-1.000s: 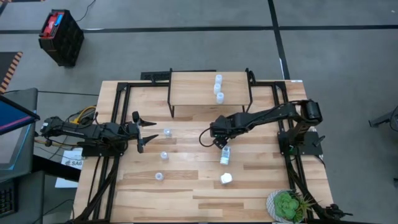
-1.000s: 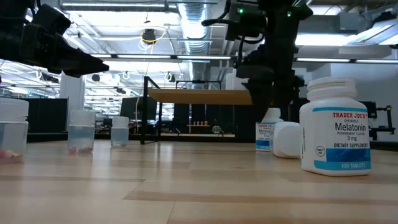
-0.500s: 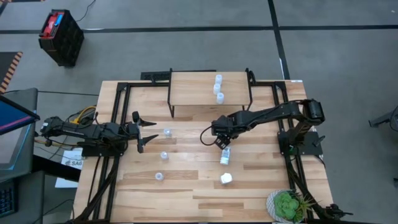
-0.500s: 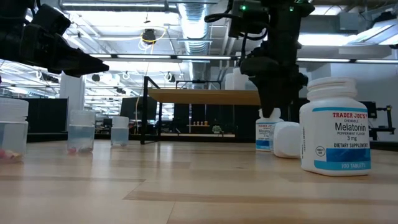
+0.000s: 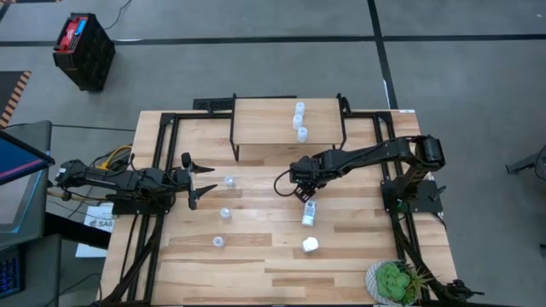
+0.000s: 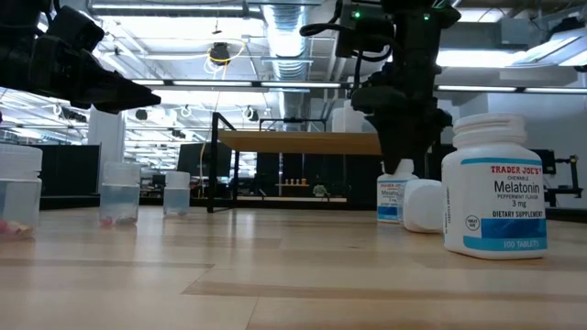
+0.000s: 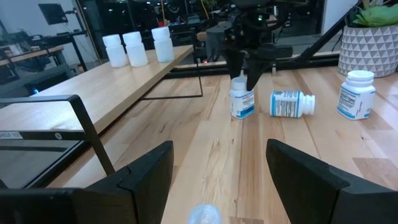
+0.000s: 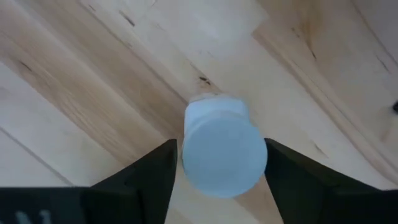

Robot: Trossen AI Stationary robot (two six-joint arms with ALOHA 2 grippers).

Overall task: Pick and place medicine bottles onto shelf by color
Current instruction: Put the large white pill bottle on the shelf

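A robotics lab — grey floor with black tape lines [image 5: 256, 39], exposed ceiling ducts [image 6: 284, 27], strip lighting

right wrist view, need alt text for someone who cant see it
The right tool looks straight down on the round white cap of an upright bottle, which stands on the light wooden table. The tool's two dark fingers sit on either side of the bottle, closed onto it, with no clear gaps showing.
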